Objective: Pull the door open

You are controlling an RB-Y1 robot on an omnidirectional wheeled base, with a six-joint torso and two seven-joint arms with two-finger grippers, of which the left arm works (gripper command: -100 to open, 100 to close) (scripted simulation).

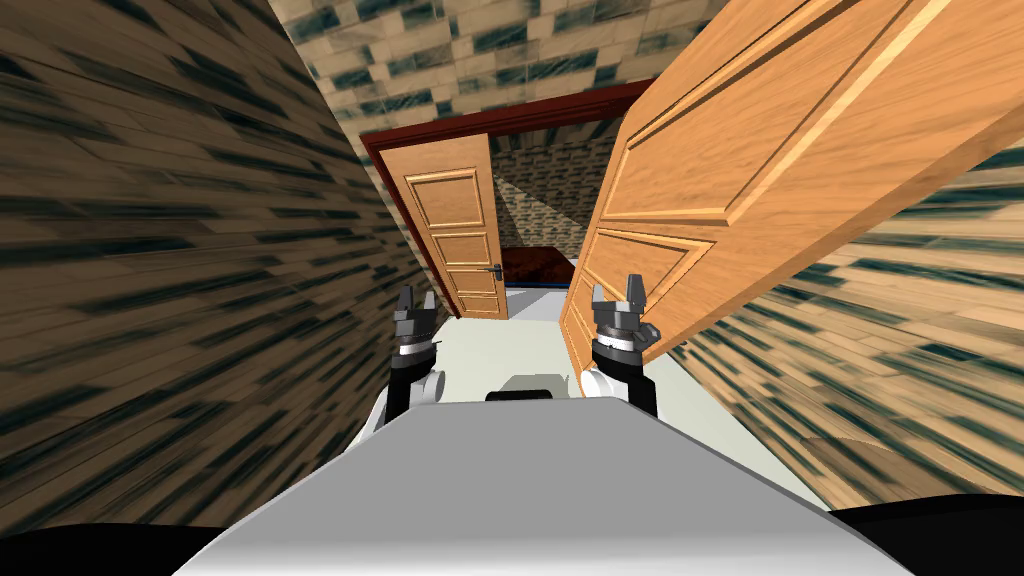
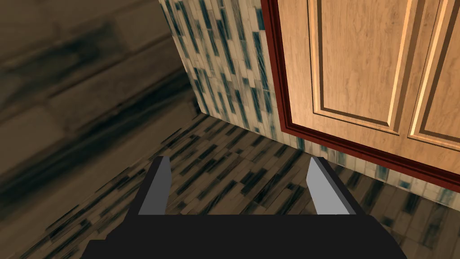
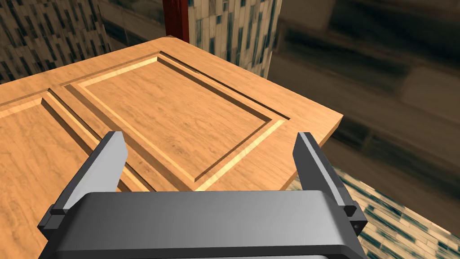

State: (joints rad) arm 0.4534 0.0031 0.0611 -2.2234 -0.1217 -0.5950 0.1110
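The right gripper [image 1: 618,292] hovered beside the near wooden door [image 1: 760,140] on the right, jaws spread; the left gripper [image 1: 415,300] hung released too.

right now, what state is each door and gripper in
large orange wooden panelled door: swung wide open towards me
smaller orange wooden door with dark handle: looks shut in dark red frame
left gripper: open, empty
right gripper: open, empty
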